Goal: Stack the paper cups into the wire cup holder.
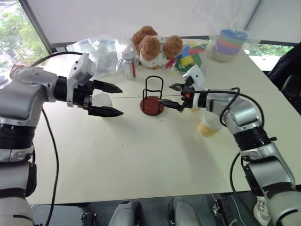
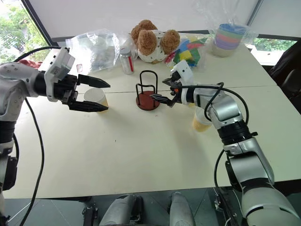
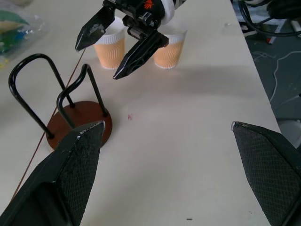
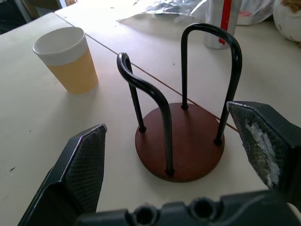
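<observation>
From the head camera, a cream table (image 1: 141, 155) carries the wire cup holder (image 1: 152, 96), two black loops on a round reddish-brown base, standing upright and empty near the middle. The left gripper (image 1: 106, 99) hangs above the table with its two black fingers spread wide and nothing between them; a paper cup (image 1: 102, 101) stands upright just behind it. The right gripper (image 1: 173, 95) points at the holder from the other side, very close to its base, jaws wide and empty. Another paper cup (image 1: 209, 125) stands partly hidden behind the right forearm. At the far edge sit a teddy bear (image 1: 154, 46), a small can (image 1: 129, 67), a crumpled clear bag (image 1: 101, 52) and a stack of pastel plastic cups (image 1: 229, 43). In the left wrist view, that gripper's own fingers stand far apart, and beyond them lie the holder (image 3: 70, 110), the right gripper (image 3: 110, 47) and two upright cups (image 3: 109, 47) side by side behind it. In the right wrist view, the holder (image 4: 181, 141) sits between the open fingers, with a single cup (image 4: 67, 59) upright well beyond it.
</observation>
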Motion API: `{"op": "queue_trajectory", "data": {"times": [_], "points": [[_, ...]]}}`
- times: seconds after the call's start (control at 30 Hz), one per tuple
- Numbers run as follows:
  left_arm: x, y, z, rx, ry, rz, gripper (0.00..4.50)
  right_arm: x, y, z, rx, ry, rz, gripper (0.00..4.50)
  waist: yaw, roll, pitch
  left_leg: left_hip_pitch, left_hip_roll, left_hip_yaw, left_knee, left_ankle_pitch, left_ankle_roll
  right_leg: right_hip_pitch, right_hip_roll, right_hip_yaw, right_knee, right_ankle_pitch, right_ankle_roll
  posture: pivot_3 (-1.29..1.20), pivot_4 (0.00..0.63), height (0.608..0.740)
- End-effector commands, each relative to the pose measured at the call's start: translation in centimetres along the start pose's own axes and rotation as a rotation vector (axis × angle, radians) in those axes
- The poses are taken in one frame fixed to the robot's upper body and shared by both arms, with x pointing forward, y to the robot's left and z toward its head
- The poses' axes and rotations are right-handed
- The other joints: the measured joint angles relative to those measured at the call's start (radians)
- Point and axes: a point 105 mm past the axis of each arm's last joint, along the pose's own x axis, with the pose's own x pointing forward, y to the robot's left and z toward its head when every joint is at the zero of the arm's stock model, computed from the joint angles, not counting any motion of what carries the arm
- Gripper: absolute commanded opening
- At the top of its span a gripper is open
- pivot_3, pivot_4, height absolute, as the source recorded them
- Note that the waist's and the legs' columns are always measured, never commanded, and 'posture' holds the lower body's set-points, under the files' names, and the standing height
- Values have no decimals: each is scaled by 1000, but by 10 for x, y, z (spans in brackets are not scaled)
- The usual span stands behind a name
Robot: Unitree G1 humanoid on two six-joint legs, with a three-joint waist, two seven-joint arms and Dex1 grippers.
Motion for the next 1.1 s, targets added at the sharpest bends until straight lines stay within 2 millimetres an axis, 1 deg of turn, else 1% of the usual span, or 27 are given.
{"op": "queue_trajectory", "data": {"times": [0.03,0.1,0.2,0.37,0.4,0.43,0.47,0.5,0.57,0.63,0.7,0.8,0.93,1.0,1.1], "points": [[-18,6,0,19,11,96,4464,6,1,20,17,-94,48,4500,-4,0,0,0,0,1,0,0,0,0,0,0,0,0,0,0,150,740],[-23,10,-4,1,4,133,4464,11,4,20,38,-112,69,4500,-2,0,0,0,0,0,0,1,-1,0,0,0,0,0,0,0,150,740],[-27,11,-8,-32,-4,148,4500,18,0,17,58,-116,45,3666,-4,0,0,0,0,0,0,1,-2,0,0,0,1,0,0,0,150,740],[-27,7,-14,-68,-10,147,4500,23,-2,15,72,-127,34,936,-2,0,0,0,0,0,0,1,-2,0,0,0,1,0,0,0,150,740],[-26,6,-14,-70,-9,143,4500,23,-2,16,73,-130,34,424,-4,0,0,0,0,0,0,1,-2,0,0,0,1,0,0,0,150,740],[-24,5,-14,-71,-8,139,4500,23,-2,17,71,-136,32,66,-5,0,0,0,0,0,0,1,-2,0,0,0,1,0,0,0,150,740],[-24,4,-15,-71,-8,136,4500,22,-1,18,70,-140,31,66,-5,0,0,0,0,0,0,2,-2,-1,0,0,1,0,0,0,150,740],[-23,4,-14,-71,-9,135,4500,20,-2,24,64,-163,12,66,-5,0,0,0,0,0,0,2,-3,-1,1,0,1,0,0,0,150,740],[-23,4,-14,-69,-9,136,4500,13,-1,44,35,-218,-35,66,-5,0,0,0,0,0,0,2,-3,-1,1,0,2,0,0,0,150,740],[-23,5,-14,-66,-10,139,4500,6,2,63,45,-251,-112,66,-4,0,0,0,0,0,0,2,-3,-1,1,0,2,0,0,0,150,740],[-24,6,-13,-61,-10,146,4500,0,8,71,83,-231,-228,66,-4,0,0,-1,0,0,0,2,-4,-2,1,0,3,0,0,0,150,740],[-26,8,-13,-58,-12,153,4500,-4,31,65,149,-150,-357,66,-4,0,0,0,1,-1,0,3,-5,-3,1,0,6,0,0,0,150,740],[-24,11,-14,-59,-14,153,4500,-3,56,59,227,-89,-444,66,-4,0,0,0,0,-1,0,4,-7,-3,1,-1,8,0,0,0,150,740],[-21,12,-15,-58,-14,146,4500,0,62,52,260,-47,-474,66,-2,0,0,0,0,-1,0,5,-7,-3,1,0,9,0,0,0,150,740],[-19,12,-16,-60,-15,137,4500,3,69,31,290,41,-499,66,2,-1,-1,1,0,-2,1,5,-7,-3,1,0,11,0,0,0,150,740]]}}
